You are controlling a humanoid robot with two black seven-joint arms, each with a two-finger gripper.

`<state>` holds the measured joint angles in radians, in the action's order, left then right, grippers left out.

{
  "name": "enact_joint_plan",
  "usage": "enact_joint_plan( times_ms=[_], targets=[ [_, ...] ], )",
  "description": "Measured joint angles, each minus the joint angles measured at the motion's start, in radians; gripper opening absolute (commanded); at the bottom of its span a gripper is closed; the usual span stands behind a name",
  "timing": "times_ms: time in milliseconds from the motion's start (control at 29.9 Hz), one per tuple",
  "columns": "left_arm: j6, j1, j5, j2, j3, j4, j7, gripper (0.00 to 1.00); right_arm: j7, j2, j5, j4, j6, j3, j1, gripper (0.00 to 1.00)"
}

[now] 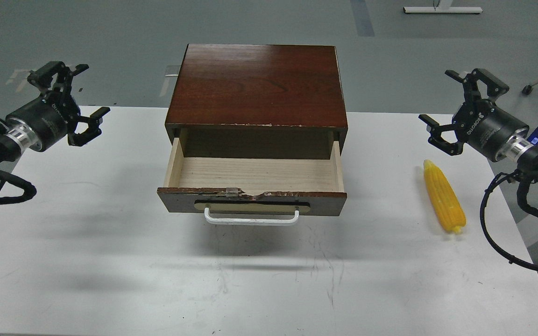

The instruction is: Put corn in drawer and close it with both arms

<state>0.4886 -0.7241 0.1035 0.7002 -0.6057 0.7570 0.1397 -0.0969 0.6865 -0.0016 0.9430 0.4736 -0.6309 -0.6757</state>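
The yellow corn (444, 203) lies on the white table at the right, its narrow tip pointing away from me. The dark-brown drawer (252, 198) stands pulled out of the cabinet (257, 86), its pale wood inside bare and its white bar handle (251, 218) facing me. My right gripper (453, 105) hovers open well above and behind the corn's tip, holding nothing. My left gripper (76, 95) hangs open over the table's far left edge, well apart from the drawer, with nothing between its fingers.
The white table (110, 261) stretches bare in front of the drawer. Black cables (498, 233) loop from the right arm beside the table's right edge. Beyond the table lies grey floor with a white stand base (442, 9).
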Motion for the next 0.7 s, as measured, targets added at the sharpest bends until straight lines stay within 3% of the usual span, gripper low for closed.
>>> enact_joint_plan(
  times_ms=[200, 535, 702],
  targets=[
    [0.0, 0.031, -0.012, 0.006, -0.001, 0.019, 0.011, 0.98, 0.043, -0.015, 0.007, 0.001, -0.058, -0.016, -0.009, 1.0],
    [0.0, 0.064, -0.013, 0.007, -0.002, 0.029, 0.012, 0.98, 0.049, -0.022, 0.004, -0.009, -0.073, -0.009, -0.048, 1.0],
    [0.0, 0.108, -0.014, 0.03, -0.013, 0.117, 0.012, 0.98, 0.049, -0.027, 0.006, -0.012, -0.076, -0.018, -0.05, 1.0]
  ],
)
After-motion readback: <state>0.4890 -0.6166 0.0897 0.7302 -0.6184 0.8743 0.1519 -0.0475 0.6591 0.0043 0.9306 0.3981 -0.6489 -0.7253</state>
